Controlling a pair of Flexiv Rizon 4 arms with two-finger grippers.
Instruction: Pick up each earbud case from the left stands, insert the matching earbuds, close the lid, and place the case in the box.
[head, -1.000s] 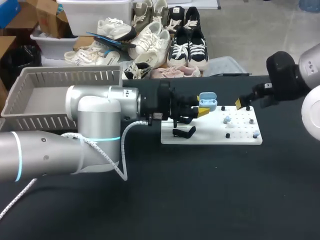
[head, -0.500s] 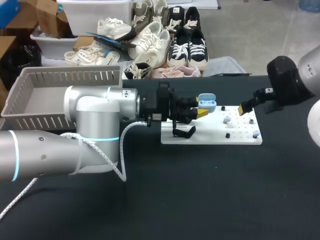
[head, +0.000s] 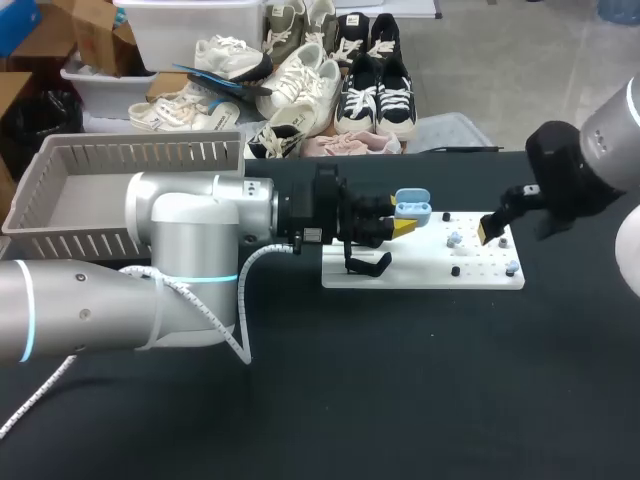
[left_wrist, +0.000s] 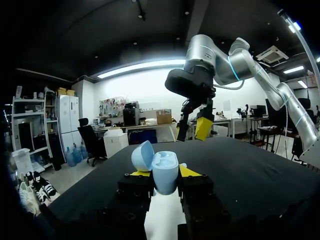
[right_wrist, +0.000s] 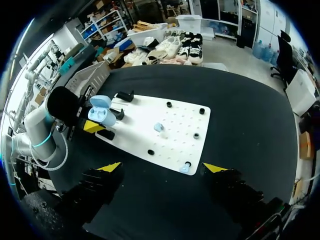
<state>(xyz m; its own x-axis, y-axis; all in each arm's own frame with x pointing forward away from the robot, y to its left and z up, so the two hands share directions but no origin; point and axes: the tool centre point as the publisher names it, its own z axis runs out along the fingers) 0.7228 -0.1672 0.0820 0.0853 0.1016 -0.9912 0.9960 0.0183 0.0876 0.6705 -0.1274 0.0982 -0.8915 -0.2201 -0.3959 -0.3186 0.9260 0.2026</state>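
my left pincer is shut on the blue case, with 1 yellow tip on each side of it. the lid is open and tips back. i hold the case up over the left end of the white board, above a black stand. in my left wrist view the case sits right between my 2 tips, and its open top shows.

my right pincer hangs over the right part of the board. its 2 tips are wide apart and hold nothing. under it, 1 blue earbud stands near the middle of the board. 1 more earbud sits at the board's edge, close to my right pincer. small black pegs stand here and there on the board.

the grey box is at the far left of the black table. my left arm hides part of it. it is well apart from the case.
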